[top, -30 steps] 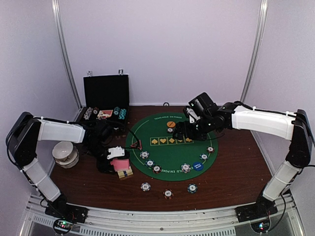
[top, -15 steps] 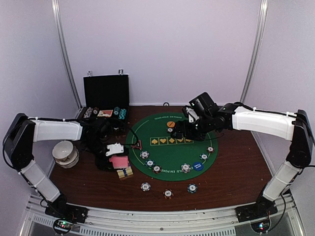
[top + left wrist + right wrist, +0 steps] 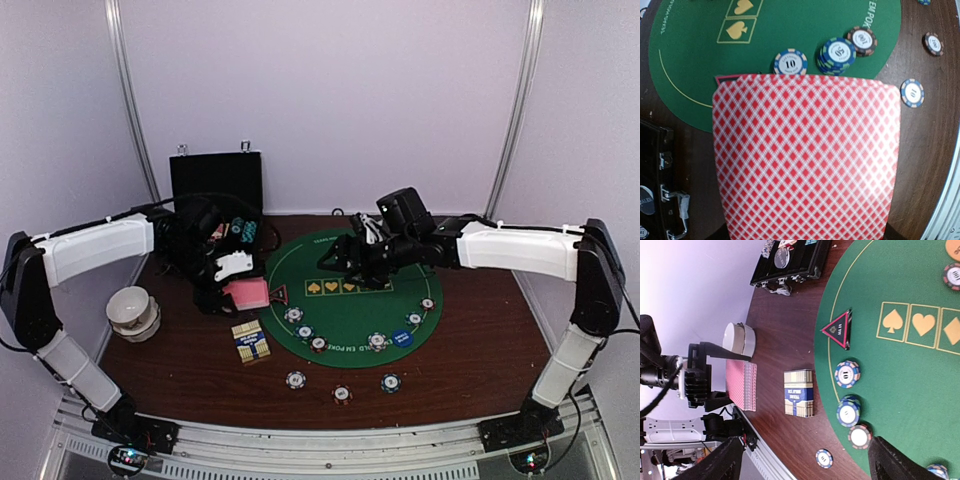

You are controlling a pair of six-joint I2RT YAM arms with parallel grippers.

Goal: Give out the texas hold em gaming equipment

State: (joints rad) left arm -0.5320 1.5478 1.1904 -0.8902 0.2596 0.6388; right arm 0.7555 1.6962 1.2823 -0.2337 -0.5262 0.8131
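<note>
Brown tabletop (image 3: 480, 345), green mat (image 3: 352, 318) mid-frame. My left gripper (image 3: 232, 285) is clamping the cards (image 3: 250, 293) just left of the mat, free edge facing it; this arm is nearer. My right gripper (image 3: 338, 256) is hovering agape over the mat.

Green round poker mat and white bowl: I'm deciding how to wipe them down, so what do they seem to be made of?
The green round poker mat looks like felt or a similar cloth. It is matte with no glare and lies flat, with printed yellow suit boxes. The white bowl looks like glazed ceramic, possibly hard plastic. Its wall is smooth, thick and mostly white.
</note>
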